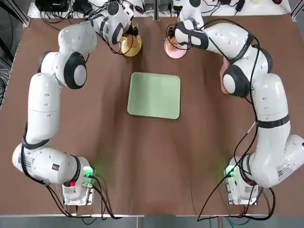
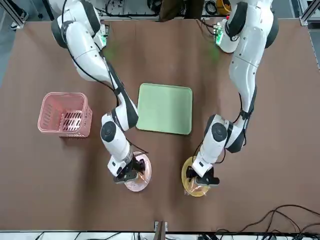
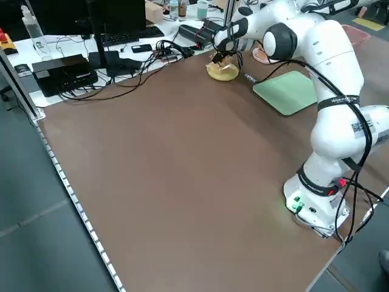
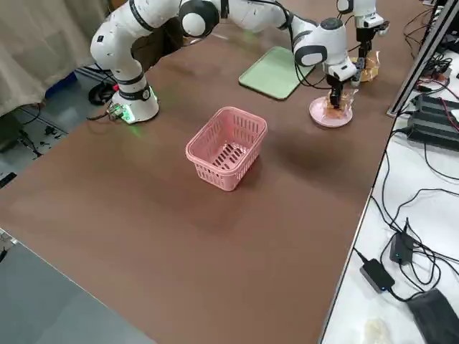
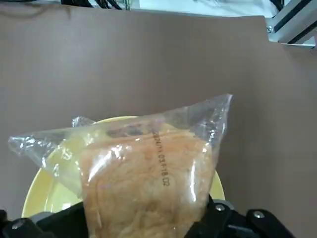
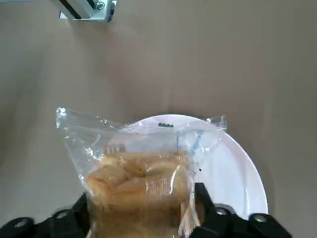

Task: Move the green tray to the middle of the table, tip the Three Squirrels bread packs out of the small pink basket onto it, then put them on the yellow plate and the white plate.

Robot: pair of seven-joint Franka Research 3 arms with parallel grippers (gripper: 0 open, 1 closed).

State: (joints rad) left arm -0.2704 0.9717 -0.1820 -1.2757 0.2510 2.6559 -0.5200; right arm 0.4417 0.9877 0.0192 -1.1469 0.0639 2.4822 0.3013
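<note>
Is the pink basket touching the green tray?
Apart. The front view shows the pink basket standing alone with bare brown table between it and the green tray.

Six cameras: four fixed around the table (image 1: 95, 142), two on the wrists.
The top view looks straight down, arm bases at its lower edge; the front view faces the robot from across, mirroring it. Raised side views look diagonally over the table from either flank. All four share the green tray (image 1: 154, 95). Each wrist camera sits close above one plate: the yellow plate (image 5: 44, 191), the white plate (image 6: 233, 173).
</note>
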